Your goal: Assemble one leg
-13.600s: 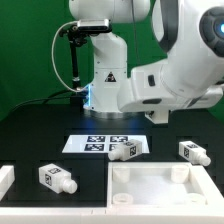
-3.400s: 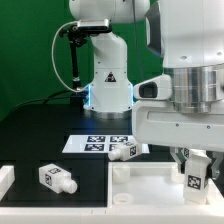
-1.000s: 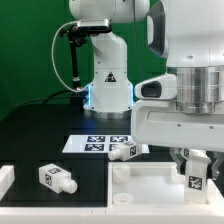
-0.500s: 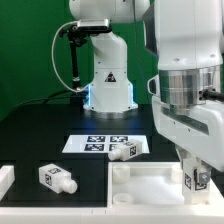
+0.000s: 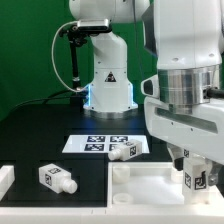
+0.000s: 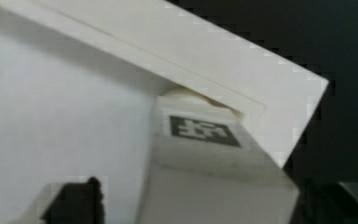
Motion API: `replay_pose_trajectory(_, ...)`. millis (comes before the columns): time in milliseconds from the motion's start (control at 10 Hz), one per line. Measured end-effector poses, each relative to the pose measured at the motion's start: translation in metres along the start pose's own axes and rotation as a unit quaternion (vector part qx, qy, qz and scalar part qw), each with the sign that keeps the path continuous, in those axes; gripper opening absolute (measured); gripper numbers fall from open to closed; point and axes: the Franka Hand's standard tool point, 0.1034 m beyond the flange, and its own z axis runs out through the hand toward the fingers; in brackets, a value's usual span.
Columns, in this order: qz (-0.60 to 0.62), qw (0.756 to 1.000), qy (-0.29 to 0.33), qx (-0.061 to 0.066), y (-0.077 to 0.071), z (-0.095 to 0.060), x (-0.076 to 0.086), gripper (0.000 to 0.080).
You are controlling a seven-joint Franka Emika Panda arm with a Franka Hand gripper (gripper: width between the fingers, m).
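I see my gripper (image 5: 196, 166) open around a leg (image 5: 196, 179) over the white panel (image 5: 150, 186), black table (image 5: 40, 135), green backdrop (image 5: 25, 50) behind.

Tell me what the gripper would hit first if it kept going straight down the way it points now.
The gripper points down, open around a leg. Straight on, it would probably meet the white panel near its corner on the exterior view's right. Depth is unclear.

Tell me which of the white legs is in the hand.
The leg at the exterior view's right, upright over the panel corner between the hand's fingers; the other two lie on the table.
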Motion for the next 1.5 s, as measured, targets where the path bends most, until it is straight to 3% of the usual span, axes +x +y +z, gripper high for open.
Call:
replay_pose_trajectory(100,-0.117,0.993,-0.003,0.002,0.0008,0.0007,0.0003,0.0624)
replay_pose_trajectory(200,-0.135,0.991,-0.004,0.002,-0.0004,0.0018,-0.0071,0.0624)
replay_pose_trajectory(500,-0.244,0.970,-0.001,-0.001,0.0009,0.0017,-0.0049,0.0648)
replay_pose_trajectory(700,-0.447,0.894,0.018,-0.008,-0.0036,-0.0018,-0.0072,0.0649)
replay_pose_trajectory(800,-0.437,0.899,0.018,-0.009,-0.0026,-0.0008,-0.0061,0.0569)
replay_pose_trajectory(900,-0.431,0.902,0.018,-0.009,-0.0023,-0.0007,-0.0057,0.0427)
replay_pose_trajectory(1000,-0.431,0.902,0.018,-0.009,-0.0022,-0.0006,-0.0056,0.0427)
replay_pose_trajectory(1100,-0.431,0.902,0.018,-0.009,-0.0021,-0.0005,-0.0056,0.0283)
replay_pose_trajectory(1200,-0.387,0.922,0.018,-0.008,-0.0020,-0.0004,-0.0055,0.0283)
replay_pose_trajectory(1400,-0.344,0.939,0.019,-0.007,-0.0018,-0.0005,-0.0050,0.0284)
replay_pose_trajectory(1500,-0.256,0.966,0.024,-0.005,-0.0012,-0.0005,-0.0049,0.0284)
